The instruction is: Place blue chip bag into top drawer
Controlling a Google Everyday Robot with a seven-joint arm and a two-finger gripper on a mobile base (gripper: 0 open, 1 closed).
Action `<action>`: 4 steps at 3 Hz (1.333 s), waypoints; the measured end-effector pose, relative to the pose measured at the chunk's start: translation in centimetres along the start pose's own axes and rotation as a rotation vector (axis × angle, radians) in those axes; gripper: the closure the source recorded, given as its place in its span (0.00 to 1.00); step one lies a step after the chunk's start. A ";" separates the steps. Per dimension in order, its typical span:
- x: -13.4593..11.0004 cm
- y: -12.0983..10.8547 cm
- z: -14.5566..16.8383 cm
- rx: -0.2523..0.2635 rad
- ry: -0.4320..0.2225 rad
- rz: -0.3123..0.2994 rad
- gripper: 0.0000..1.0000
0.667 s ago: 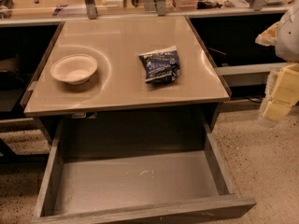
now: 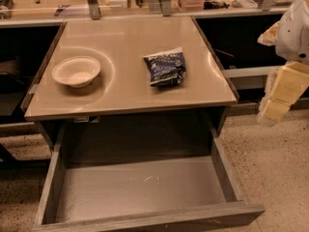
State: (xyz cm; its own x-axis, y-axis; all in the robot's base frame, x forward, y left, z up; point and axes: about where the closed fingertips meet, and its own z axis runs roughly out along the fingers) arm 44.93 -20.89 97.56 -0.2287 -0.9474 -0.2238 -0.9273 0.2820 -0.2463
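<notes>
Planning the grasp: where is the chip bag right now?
In the camera view, the chip bag lies on the countertop, right of the bowl and behind the open drawer; the gripper hangs beyond the countertop's right edge.

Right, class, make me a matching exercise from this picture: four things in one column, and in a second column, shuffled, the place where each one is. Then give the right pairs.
Things
1. blue chip bag
2. bowl
3. top drawer
4. end effector

Places
A. pulled open below the countertop
B. on the left part of the countertop
C. out past the countertop's right edge, on nothing
D. on the countertop, right of its middle

Pairs: 1-D, 2-B, 3-A, 4-C
</notes>
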 end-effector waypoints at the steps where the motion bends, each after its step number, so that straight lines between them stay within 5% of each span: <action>1: -2.2 -1.8 1.9 -0.018 0.029 0.014 0.00; 3: -6.5 -3.7 4.5 -0.044 0.066 -0.004 0.00; 4: -7.9 -4.0 6.4 -0.050 0.011 0.033 0.00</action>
State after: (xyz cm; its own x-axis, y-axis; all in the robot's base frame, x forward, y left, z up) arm 52.30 -13.58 94.26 -0.2625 -0.9394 -0.2203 -0.9328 0.3055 -0.1913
